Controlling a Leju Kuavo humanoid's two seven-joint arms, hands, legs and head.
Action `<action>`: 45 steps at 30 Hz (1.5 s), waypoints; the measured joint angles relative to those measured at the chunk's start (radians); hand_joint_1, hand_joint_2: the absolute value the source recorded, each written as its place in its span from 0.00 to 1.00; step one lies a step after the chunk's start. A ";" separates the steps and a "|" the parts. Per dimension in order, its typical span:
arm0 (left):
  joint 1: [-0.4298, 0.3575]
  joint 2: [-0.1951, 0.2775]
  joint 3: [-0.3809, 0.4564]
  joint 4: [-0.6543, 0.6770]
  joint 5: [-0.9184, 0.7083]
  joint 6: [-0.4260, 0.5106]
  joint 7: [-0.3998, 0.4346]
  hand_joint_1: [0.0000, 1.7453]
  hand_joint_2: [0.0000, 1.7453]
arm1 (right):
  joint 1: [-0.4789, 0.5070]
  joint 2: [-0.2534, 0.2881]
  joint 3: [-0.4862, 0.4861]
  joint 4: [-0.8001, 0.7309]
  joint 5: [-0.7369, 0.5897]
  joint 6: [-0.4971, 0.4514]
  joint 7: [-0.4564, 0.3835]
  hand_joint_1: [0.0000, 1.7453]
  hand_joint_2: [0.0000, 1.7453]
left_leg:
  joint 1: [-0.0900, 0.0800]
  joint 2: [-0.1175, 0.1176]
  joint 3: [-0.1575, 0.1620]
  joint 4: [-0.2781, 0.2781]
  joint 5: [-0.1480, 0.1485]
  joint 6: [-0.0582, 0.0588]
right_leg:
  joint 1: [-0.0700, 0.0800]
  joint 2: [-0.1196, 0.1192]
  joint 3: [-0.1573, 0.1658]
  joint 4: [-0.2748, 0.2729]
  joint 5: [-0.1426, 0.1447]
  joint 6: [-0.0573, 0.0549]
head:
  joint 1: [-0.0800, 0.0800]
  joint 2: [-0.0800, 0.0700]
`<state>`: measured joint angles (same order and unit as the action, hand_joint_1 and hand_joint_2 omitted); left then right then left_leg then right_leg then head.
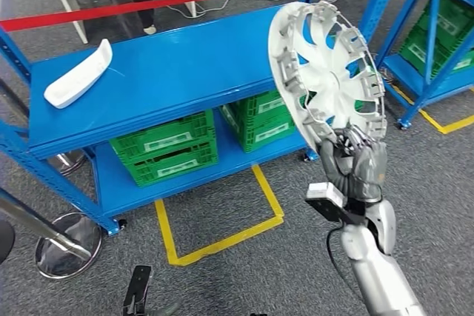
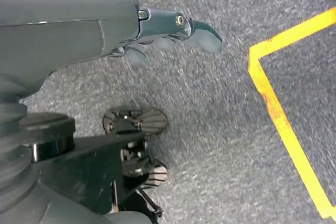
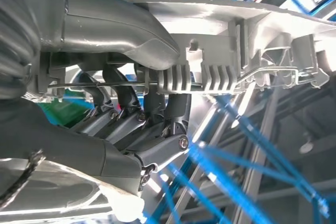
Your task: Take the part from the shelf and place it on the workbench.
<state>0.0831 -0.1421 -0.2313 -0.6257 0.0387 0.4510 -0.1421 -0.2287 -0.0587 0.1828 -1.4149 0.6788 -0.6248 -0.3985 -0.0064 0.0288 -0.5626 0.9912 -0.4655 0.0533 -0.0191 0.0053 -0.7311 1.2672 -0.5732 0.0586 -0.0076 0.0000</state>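
White hubcap point(image 1: 326, 72) is gripped at its rim by the right hand point(image 1: 356, 169), above the floor; left hand point(image 2: 174, 27) looks loosely open.

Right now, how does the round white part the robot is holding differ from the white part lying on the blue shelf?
The wheel cover is round with curved spokes and open gaps; the long tray-like part is narrow, elongated and solid. The wheel cover is held up on edge in the air, gripped at its lower rim by the right hand; the long part lies flat on the shelf top, untouched. The wheel cover looks clearly bigger. Both are white.
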 joint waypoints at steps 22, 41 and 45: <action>-0.012 0.013 -0.004 0.016 0.022 -0.029 -0.013 0.00 1.00 | 0.318 -0.023 -0.088 -0.319 0.286 -0.052 0.099 1.00 1.00 | -0.004 -0.110 0.047 0.025 -0.059 -0.007 | 0.012 0.125 0.091 -0.262 0.162 -0.036 | -0.002 0.000; 0.070 -0.003 0.014 -0.070 -0.090 0.049 0.100 0.00 1.00 | 0.537 0.125 -0.077 -0.520 0.490 -0.057 0.023 1.00 1.00 | 0.000 0.048 0.019 0.064 -0.080 -0.043 | 0.006 -0.034 0.158 -0.268 0.098 -0.043 | 0.003 0.000; 0.101 -0.010 0.034 -0.087 -0.105 0.049 0.118 0.00 1.00 | 0.537 0.134 -0.053 -0.524 0.481 -0.057 0.046 1.00 1.00 | 0.003 -0.023 -0.080 0.306 -0.198 -0.043 | 0.010 0.021 0.148 -0.268 0.107 -0.059 | 0.002 0.000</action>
<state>0.1843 -0.1518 -0.1972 -0.7131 -0.0663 0.4997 -0.0241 0.3088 0.0748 0.1300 -1.9389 1.1602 -0.6821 -0.3525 -0.0031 0.0058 -0.6429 1.2976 -0.6638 0.0103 -0.0093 0.0260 -0.5828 0.9995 -0.4660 -0.0007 -0.0058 0.0000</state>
